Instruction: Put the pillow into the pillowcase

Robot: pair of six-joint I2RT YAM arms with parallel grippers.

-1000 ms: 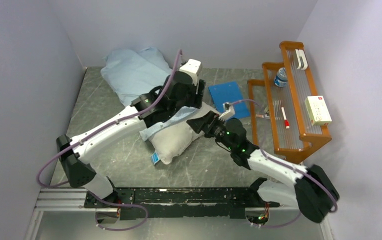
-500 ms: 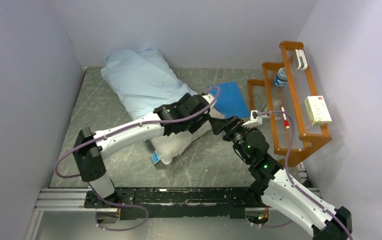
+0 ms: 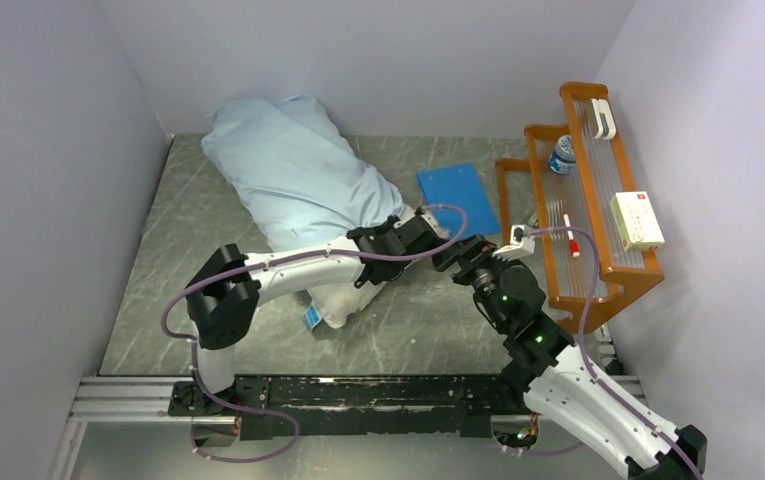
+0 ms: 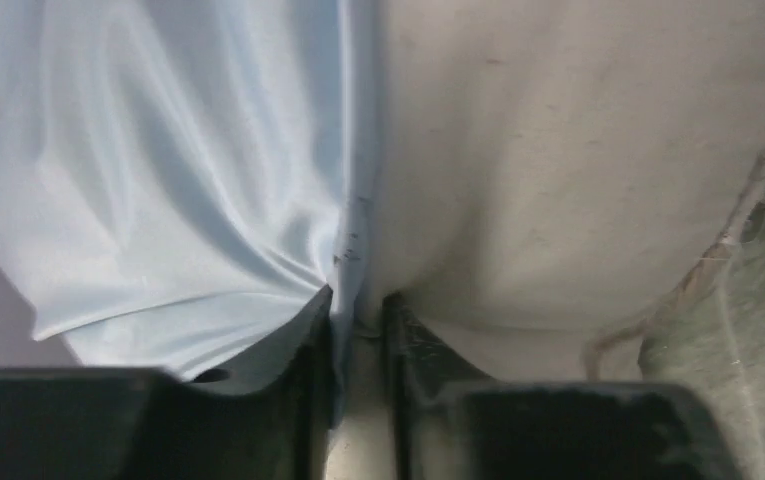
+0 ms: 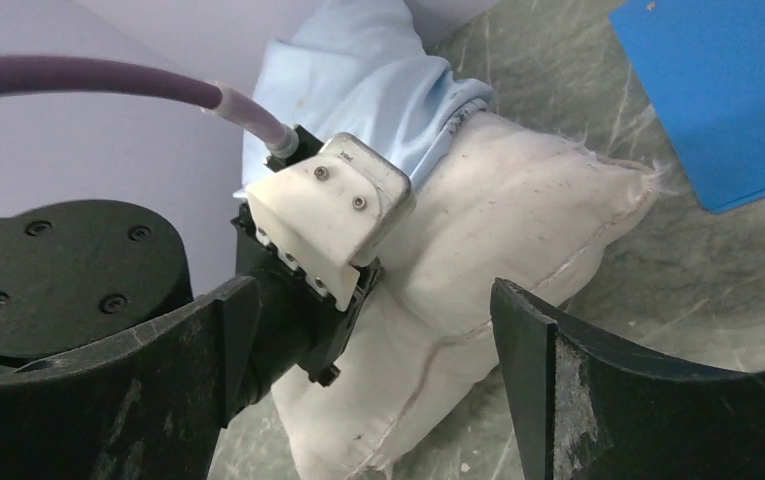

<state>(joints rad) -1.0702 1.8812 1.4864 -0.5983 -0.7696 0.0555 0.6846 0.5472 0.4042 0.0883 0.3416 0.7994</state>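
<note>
Nearest the bases, one end of the plump off-white fabric pillow lies uncovered on the grey marbled table. Just beyond, the right gripper hovers beside that end, spread wide and holding nothing, probably ready to push. The left gripper is pinched narrow on the hem of the thin light blue cloth pillowcase, apparently to draw it over the pillow, whose far part is already sheathed.

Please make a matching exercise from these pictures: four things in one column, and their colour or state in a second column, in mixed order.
1 pillowcase
2 pillow
3 right gripper
4 blue square

A jaws open, holding nothing
B lying flat near the wooden rack
C off-white, one end uncovered
D light blue, pinched by the left gripper

Pairs: 1-D, 2-C, 3-A, 4-B
</note>
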